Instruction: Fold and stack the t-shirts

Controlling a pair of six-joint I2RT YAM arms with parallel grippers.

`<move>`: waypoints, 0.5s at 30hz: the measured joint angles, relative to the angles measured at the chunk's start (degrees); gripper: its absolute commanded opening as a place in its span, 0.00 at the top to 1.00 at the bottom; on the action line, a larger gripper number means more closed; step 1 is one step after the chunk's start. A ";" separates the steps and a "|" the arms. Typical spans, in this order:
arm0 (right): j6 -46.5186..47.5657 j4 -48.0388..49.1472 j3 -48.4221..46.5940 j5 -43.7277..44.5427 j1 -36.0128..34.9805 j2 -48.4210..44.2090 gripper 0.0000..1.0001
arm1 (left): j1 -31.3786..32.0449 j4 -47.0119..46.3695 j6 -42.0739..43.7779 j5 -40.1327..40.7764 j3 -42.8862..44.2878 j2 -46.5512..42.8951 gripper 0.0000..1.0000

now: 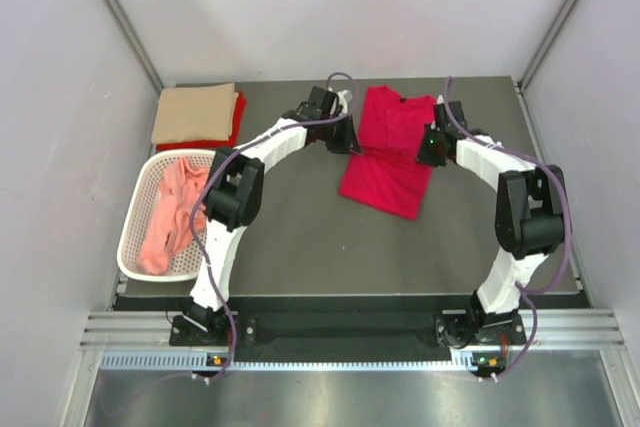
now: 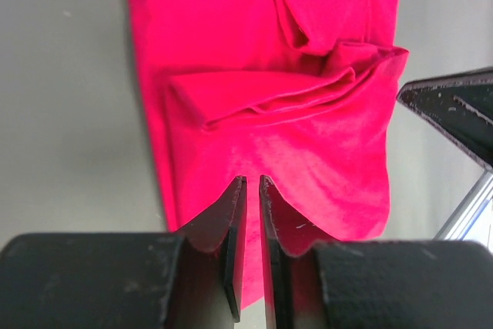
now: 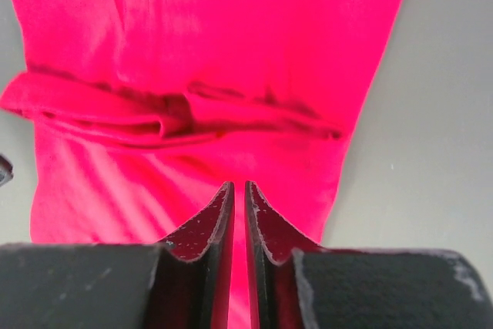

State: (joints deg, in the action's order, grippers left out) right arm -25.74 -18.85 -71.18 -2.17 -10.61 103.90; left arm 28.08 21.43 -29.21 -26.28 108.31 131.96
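The bright crimson red soft-cloth t-shirt [image 1: 385, 182] lies flat on the table to the right of the white plastic mesh basket [image 1: 126, 235], well apart from it. Its long axis runs roughly parallel to the basket's long side, with the neck at the end farther from the arm bases. The left gripper [image 2: 252, 184] sits over the shirt edge that faces the basket and the right gripper [image 3: 239, 186] over the edge turned away from it, each about midway along the shirt, so neither arm is nearer. Both pairs of jaws stand almost together, leaving only a thin slit. Red cloth shows through that slit, but neither has a pinch of the side edge; both are shut empty above the shirt. Any fold from here turns on the two grippers taking hold level across the short axis. A rumpled ridge of cloth [image 2: 262, 98] crosses the shirt just ahead of the fingers, and how many layers it holds cannot be made out. From above, the arms cover the shirt's side edges, and a small dark neck label can be picked out at the collar.
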 measured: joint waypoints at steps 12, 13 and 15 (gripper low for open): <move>-0.42 -0.85 2.32 -1.20 0.02 -2.56 0.87 | 1.38 0.85 -0.46 0.90 3.17 2.62 0.85; -0.42 -0.85 2.32 -1.40 0.02 -2.56 0.87 | 1.40 0.85 -0.63 0.92 3.72 3.21 0.85; -0.44 -0.83 2.32 -1.66 0.07 -2.58 0.87 | 1.40 1.46 -0.90 0.92 5.05 4.63 0.86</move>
State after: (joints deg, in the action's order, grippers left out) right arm -26.17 -19.68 -68.86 -3.84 -10.55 101.32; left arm 29.47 22.90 -30.11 -25.36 113.36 136.59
